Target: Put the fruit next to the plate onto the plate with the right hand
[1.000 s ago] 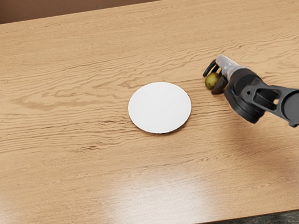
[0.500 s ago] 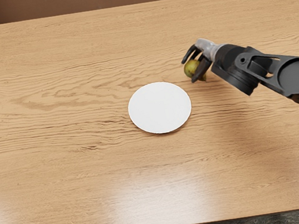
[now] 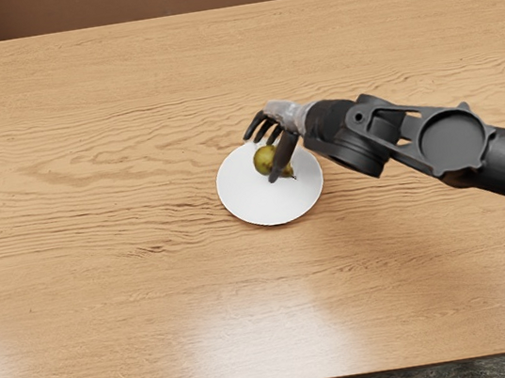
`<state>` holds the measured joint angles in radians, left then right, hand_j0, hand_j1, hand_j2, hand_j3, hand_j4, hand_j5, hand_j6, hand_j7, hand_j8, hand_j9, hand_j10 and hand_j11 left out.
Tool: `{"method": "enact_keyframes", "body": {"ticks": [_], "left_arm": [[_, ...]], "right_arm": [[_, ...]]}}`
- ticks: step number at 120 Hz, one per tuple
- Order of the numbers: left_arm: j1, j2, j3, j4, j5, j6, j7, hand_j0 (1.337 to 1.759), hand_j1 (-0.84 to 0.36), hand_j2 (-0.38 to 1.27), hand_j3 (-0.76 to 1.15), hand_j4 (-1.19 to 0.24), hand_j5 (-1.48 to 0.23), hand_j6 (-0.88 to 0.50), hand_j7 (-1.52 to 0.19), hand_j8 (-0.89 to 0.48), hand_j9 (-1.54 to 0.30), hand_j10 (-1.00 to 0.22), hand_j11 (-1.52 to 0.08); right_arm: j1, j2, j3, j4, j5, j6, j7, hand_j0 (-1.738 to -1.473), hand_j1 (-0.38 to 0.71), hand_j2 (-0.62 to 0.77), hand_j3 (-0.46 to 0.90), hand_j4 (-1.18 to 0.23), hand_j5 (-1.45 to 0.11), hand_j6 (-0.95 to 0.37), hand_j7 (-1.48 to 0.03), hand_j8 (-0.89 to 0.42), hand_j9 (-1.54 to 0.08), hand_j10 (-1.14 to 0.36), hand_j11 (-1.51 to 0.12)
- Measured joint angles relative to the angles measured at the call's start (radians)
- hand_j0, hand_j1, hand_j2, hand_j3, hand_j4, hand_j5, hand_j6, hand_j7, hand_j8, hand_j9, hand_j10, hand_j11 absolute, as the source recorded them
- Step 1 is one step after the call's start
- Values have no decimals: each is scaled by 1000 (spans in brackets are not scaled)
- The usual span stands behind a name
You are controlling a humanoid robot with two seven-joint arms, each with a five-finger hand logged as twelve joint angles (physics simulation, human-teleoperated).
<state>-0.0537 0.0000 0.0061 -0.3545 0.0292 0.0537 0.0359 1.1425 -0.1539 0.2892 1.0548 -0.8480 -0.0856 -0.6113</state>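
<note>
A small yellow-green fruit (image 3: pixel 264 160) lies on the upper middle of the round white plate (image 3: pixel 259 199) at the table's centre. My right hand (image 3: pixel 269 141) hovers right over it, the arm reaching in from the right edge. Its fingers (image 3: pixel 255 129) are spread out above the fruit, and one finger runs down across the fruit's right side. The fruit's underside and its contact with the plate are partly hidden by that finger. The left arm does not show.
The wooden table (image 3: pixel 103 268) fills the view. My dark right forearm (image 3: pixel 445 143) slants over the table to the right of the plate.
My right hand carried the fruit leftward from beside the plate's right rim to over the plate. The fingers, curled round the fruit before, are now spread.
</note>
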Motion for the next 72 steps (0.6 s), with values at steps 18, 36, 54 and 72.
{"method": "enact_keyframes", "body": {"ticks": [18, 36, 54, 72], "left_arm": [[0, 0, 0, 0, 0, 0, 0, 1658, 326, 3, 0, -19, -24, -19, -24, -19, -25, -19, -25], [0, 0, 0, 0, 0, 0, 0, 1658, 326, 4, 0, -19, -25, -19, -25, -19, -25, -19, -25], [2, 0, 1, 0, 0, 0, 0, 1658, 326, 4, 0, -19, -25, -19, -25, -19, -25, -19, -25], [9, 0, 1, -1, 1, 0, 0, 1658, 326, 4, 0, -19, -25, -19, -25, -19, -25, -19, -25]], "right_arm": [[-12, -34, 122, 2, 118, 229, 0, -1658, -161, 23, 0, -198, -265, -150, -260, -142, -264, -197, -263], [-31, -151, 283, 6, 251, 576, 147, -1658, -259, 11, 0, -95, -128, -72, -125, -68, -128, -74, -126], [-111, -236, 353, 6, 308, 668, 332, -1658, -306, 6, 0, -46, -62, -35, -60, -33, -61, -36, -61], [-278, -338, 527, 7, 321, 690, 412, -1658, -329, 3, 0, -22, -30, -17, -29, -16, -29, -17, -29]]}}
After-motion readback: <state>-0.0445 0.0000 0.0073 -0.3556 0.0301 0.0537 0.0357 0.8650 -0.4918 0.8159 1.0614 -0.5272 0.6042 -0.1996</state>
